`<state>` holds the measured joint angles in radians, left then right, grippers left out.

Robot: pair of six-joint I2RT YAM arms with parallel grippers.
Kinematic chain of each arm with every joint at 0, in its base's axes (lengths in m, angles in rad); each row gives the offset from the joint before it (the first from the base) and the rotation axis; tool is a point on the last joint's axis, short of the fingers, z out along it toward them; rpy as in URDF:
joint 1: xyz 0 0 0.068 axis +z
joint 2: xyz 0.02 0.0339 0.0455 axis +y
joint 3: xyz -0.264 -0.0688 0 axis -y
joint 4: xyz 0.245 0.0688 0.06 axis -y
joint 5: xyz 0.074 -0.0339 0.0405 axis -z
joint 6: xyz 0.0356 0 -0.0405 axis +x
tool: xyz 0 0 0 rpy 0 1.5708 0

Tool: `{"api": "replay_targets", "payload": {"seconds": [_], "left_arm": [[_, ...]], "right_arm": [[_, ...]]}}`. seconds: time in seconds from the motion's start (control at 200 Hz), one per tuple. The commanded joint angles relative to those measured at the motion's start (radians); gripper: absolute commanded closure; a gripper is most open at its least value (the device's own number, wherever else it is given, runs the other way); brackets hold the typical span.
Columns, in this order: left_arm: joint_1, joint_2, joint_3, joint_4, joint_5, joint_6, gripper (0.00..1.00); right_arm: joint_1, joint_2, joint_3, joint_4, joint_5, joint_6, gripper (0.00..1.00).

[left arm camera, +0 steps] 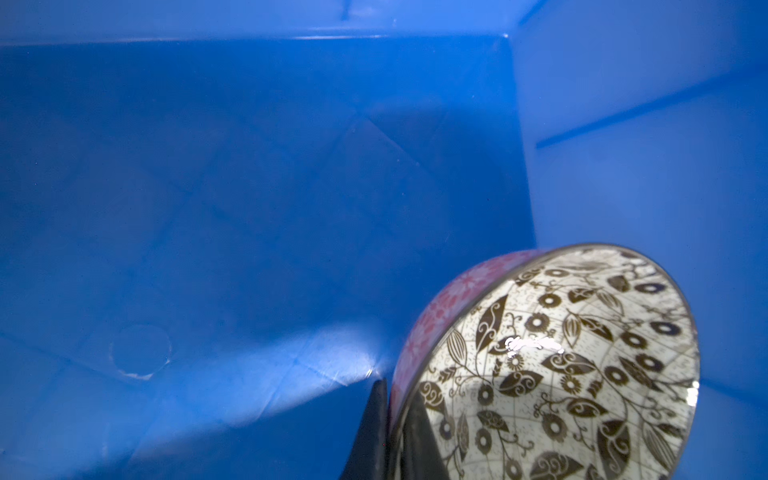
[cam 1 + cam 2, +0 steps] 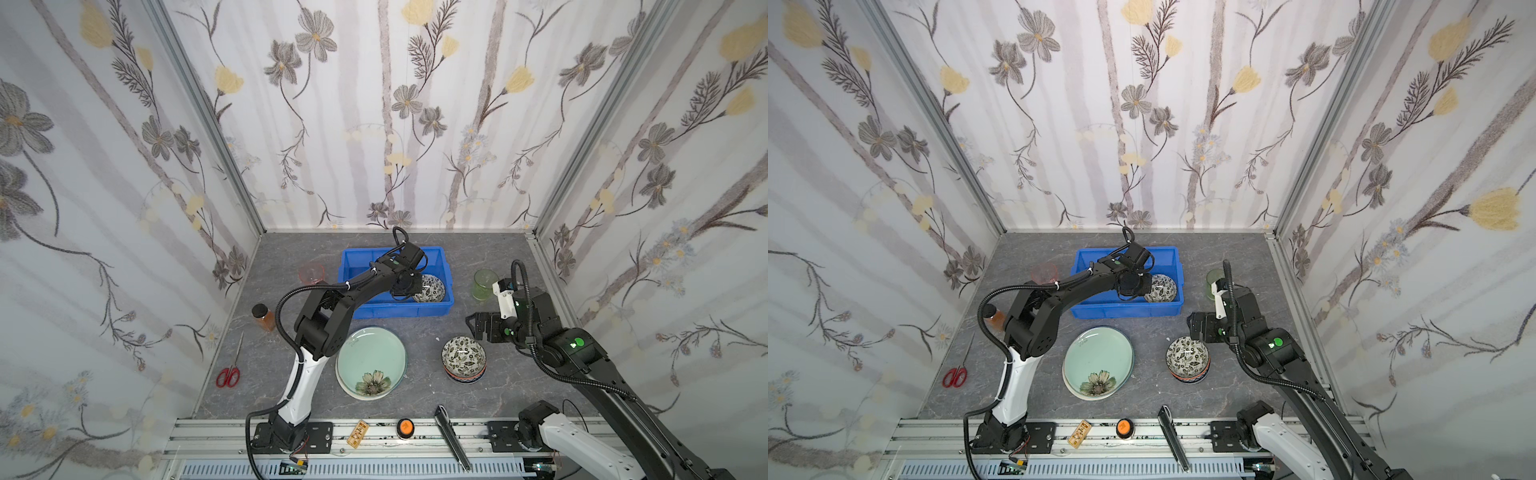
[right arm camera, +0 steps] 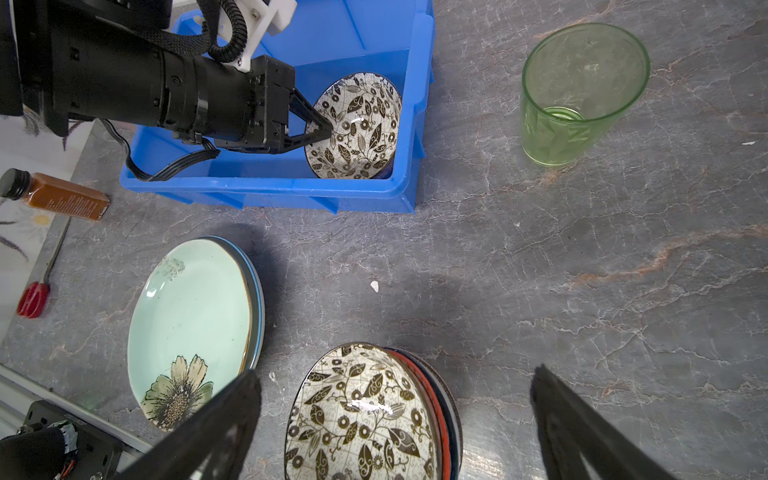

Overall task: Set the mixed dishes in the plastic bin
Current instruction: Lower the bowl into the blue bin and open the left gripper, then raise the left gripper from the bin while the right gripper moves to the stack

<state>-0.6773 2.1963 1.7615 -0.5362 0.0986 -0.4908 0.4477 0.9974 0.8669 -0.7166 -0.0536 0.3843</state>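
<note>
My left gripper (image 2: 411, 291) reaches into the blue plastic bin (image 2: 395, 309) and is shut on the rim of a black-white leaf-patterned bowl (image 1: 561, 365) with a pink outside. The bowl is tilted low in the bin's right end (image 3: 357, 129). My right gripper (image 3: 397, 374) is open and hovers over a stack of patterned bowls (image 2: 463, 358) on the table. Stacked plates, the top one pale green with a flower (image 2: 371, 361), lie in front of the bin. A green tumbler (image 2: 484, 284) stands right of the bin and a pink tumbler (image 2: 311, 273) left of it.
An amber jar with a black lid (image 2: 264, 316) and red-handled scissors (image 2: 230, 368) sit at the table's left side. An orange knob (image 2: 405, 427) and small tools lie on the front rail. Patterned walls close in three sides.
</note>
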Motion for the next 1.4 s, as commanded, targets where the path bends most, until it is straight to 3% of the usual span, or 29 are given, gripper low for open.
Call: {"api": "replay_targets", "payload": {"seconds": [0.0, 0.14, 0.675, 0.884, 1.189, 1.324, 1.394], "left_arm": [[-0.001, 0.006, 0.014, 0.005, 0.005, 0.012, 1.00], [-0.002, 0.013, 0.018, 0.004, 0.011, 0.019, 1.00], [-0.002, 0.016, 0.020, 0.001, 0.024, 0.030, 0.77], [-0.002, -0.005, 0.021, 0.001, 0.021, 0.034, 0.55], [-0.003, -0.109, 0.001, -0.006, 0.017, 0.035, 0.18], [-0.005, -0.200, -0.037, -0.007, 0.006, 0.026, 0.01], [-0.008, -0.251, -0.069, -0.007, 0.008, 0.022, 0.00]], "right_arm": [[0.000, 0.006, -0.006, 0.031, -0.009, 0.002, 0.00], [-0.001, 0.010, -0.008, 0.032, -0.006, 0.002, 0.00], [0.000, 0.038, -0.017, 0.021, 0.002, 0.001, 0.04], [0.000, 0.062, -0.018, 0.001, 0.012, -0.002, 0.10], [0.004, 0.110, -0.021, -0.052, 0.030, -0.001, 0.39], [0.011, 0.113, -0.026, -0.077, 0.047, 0.007, 0.45], [0.024, 0.118, -0.027, -0.091, 0.048, 0.014, 0.48]]}}
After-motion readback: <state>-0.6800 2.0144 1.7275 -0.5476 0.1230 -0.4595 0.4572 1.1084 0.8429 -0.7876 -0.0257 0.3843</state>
